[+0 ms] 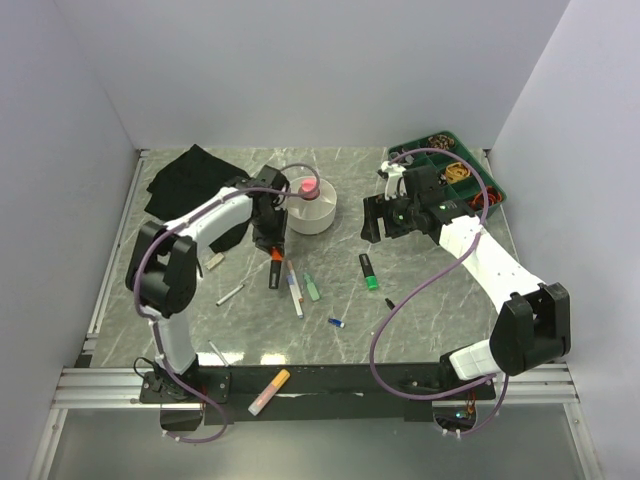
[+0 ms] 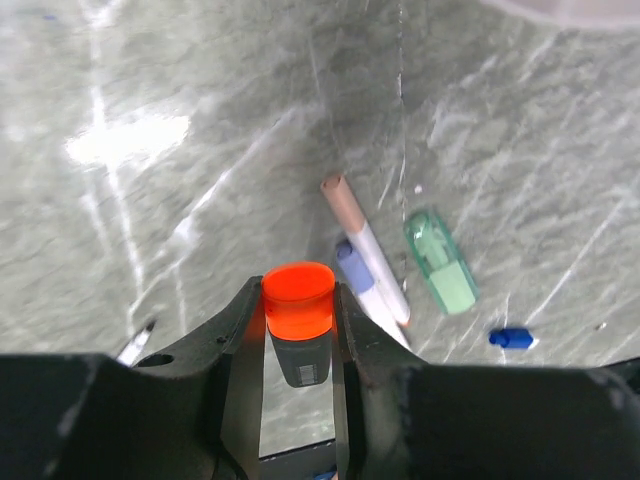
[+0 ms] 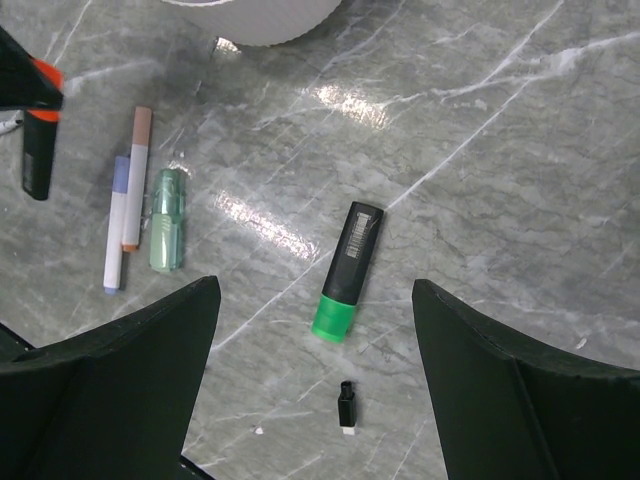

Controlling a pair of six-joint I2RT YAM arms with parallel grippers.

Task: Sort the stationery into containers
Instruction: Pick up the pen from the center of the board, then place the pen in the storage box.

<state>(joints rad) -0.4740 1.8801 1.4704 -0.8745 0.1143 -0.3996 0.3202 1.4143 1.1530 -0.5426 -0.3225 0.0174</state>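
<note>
Closest to us, a marker with an orange end (image 1: 271, 389) lies across the black bar (image 1: 340, 378) at the front, by the arm bases. It looks hard to reach there, and a bump could roll it off.

Next comes the grey table (image 1: 430, 320) with loose things on it. I can see a small blue piece (image 1: 336, 322), a small black piece (image 3: 346, 405), two thin pens (image 2: 368, 265) side by side, and a pale green case (image 2: 441, 262) just beside them.

Above the pens hangs the left gripper (image 2: 298, 310). Its fingers are pinched tight on the orange highlighter (image 2: 298, 298), which is up off the table. They hold it only near the orange cap, and the dark body hangs free. I think it could swing or slip out if the arm moves fast. The cap could even pull off.

The right gripper (image 3: 315, 300) hovers with its fingers spread wide and nothing in them. The green highlighter (image 3: 346, 268) lies flat right under it, slanted to the fingers. If they close like that, it may spin away and knock the black piece.

Further back is the white bowl (image 1: 318, 218), with a pink-capped bottle (image 1: 309, 186) standing in it. The left arm is very near, so a low swing could hit the bowl or tip the bottle. The two arms are close here and might bump.

Farthest back lie the black bag (image 1: 190, 172) and a green tray (image 1: 497, 192).
</note>
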